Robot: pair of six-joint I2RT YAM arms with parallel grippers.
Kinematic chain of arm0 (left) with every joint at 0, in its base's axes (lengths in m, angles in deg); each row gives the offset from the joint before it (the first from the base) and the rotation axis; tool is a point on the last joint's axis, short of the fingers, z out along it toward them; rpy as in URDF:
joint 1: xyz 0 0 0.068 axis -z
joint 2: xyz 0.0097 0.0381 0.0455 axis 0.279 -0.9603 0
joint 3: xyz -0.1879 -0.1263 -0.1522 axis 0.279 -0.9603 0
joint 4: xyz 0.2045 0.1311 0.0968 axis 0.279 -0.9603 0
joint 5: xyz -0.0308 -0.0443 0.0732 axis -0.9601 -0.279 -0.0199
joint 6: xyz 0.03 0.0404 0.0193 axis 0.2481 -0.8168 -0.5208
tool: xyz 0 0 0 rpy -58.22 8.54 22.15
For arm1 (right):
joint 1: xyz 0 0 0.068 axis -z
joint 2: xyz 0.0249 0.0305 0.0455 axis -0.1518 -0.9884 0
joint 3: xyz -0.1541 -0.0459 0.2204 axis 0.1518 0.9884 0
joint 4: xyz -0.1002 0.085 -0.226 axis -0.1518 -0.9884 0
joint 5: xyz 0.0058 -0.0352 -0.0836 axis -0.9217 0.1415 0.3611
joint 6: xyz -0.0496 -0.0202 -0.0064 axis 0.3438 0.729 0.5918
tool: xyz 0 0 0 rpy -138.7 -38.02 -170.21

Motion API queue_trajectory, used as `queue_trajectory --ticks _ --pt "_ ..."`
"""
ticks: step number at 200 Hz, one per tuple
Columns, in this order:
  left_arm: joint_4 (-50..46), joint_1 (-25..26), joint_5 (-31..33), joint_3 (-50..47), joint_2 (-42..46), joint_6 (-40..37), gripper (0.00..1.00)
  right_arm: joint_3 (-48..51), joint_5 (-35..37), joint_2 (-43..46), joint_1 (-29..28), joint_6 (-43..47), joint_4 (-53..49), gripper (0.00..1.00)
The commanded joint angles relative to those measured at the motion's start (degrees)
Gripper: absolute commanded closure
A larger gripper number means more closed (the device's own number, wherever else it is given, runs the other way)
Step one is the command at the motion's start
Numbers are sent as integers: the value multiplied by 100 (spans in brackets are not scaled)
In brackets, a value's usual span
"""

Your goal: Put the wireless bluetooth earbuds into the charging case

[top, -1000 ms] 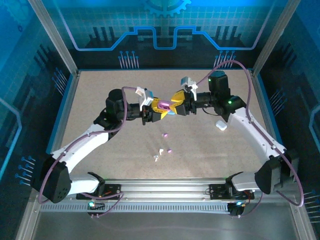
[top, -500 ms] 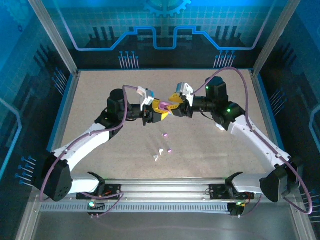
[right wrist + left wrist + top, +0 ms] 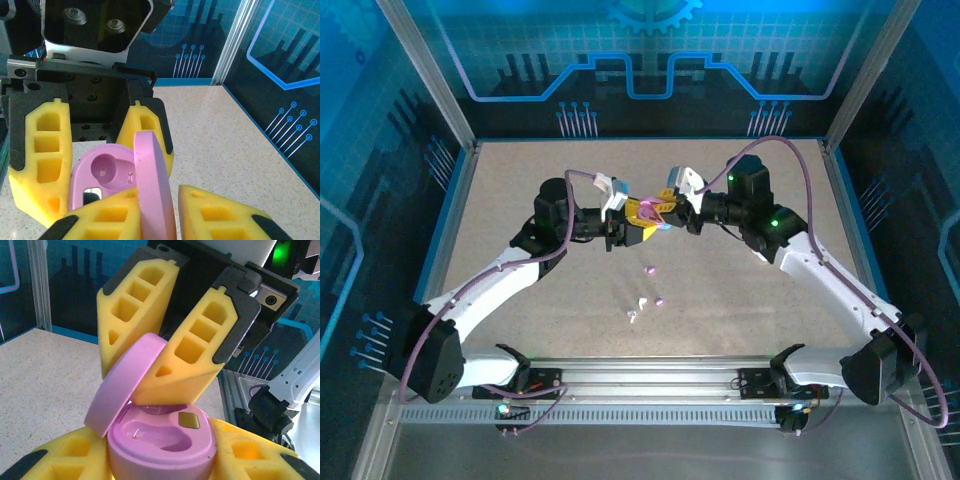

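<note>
**Pink case held open in mid-air between both hands, earbuds down on the worktop**

We see the two arms meeting over the middle of the worktop (image 3: pixel 520 200), their fingertips close together above the surface.

The left hand (image 3: pixel 160 460) grips the charging case (image 3: pixel 160 440), a rounded pink shell. Its yellow foam fingers (image 3: pixel 65 460) press against either side of the lower half. The case sits upright in that grip, and the moulded hollow inside it faces up. A small dark-gold square (image 3: pixel 188 420) sits at the back of the hollow.

The right hand (image 3: pixel 157 215) is clamped narrow on the lid (image 3: pixel 125 385), with one finger on each face of the thin pink disc. The lid is swung up and back on its hinge, and it stands at a steep tilt over the case's rear edge. In the right wrist view we see the lid edge-on between that hand's fingers, with the open lower half of the case beyond it.

The earbuds lie on the worktop nearer the arm bases, well apart from the raised case. One pink-purple earbud (image 3: pixel 650 269) lies closest below the hands. A second pink-purple earbud (image 3: pixel 660 300) lies nearer the bases, with a white earbud (image 3: pixel 642 300) just beside it. A second white earbud (image 3: pixel 632 316) lies a little nearer the bases again. They are too small for us to tell which way each one lies.
</note>
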Motion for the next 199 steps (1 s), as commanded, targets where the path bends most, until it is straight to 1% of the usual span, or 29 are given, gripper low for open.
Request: queue_trajectory --ticks 1,8,20,38,56,93,114,145,199 --pt "241 85 -184 116 7 -59 55 -6 223 103 -57 85 90 86" --pt "189 83 -133 124 3 -86 54 2 239 114 -67 80 90 87" --pt "127 77 -106 137 -16 -112 48 7 289 124 -76 93 77 89" --pt "79 79 -143 151 -49 -132 46 20 328 149 -90 108 81 89" --pt "31 80 -149 160 -66 -168 40 16 366 149 -103 93 81 90" --pt "-183 94 -189 186 -67 -391 38 7 372 139 -111 79 95 91" --pt "-436 100 -167 195 -63 -686 35 -21 332 108 -111 65 63 91" --pt "-481 108 -60 170 -14 -904 35 -109 250 52 -112 84 -74 91" --pt "-185 122 -23 125 -5 -764 41 -205 127 -9 -128 100 -233 90"
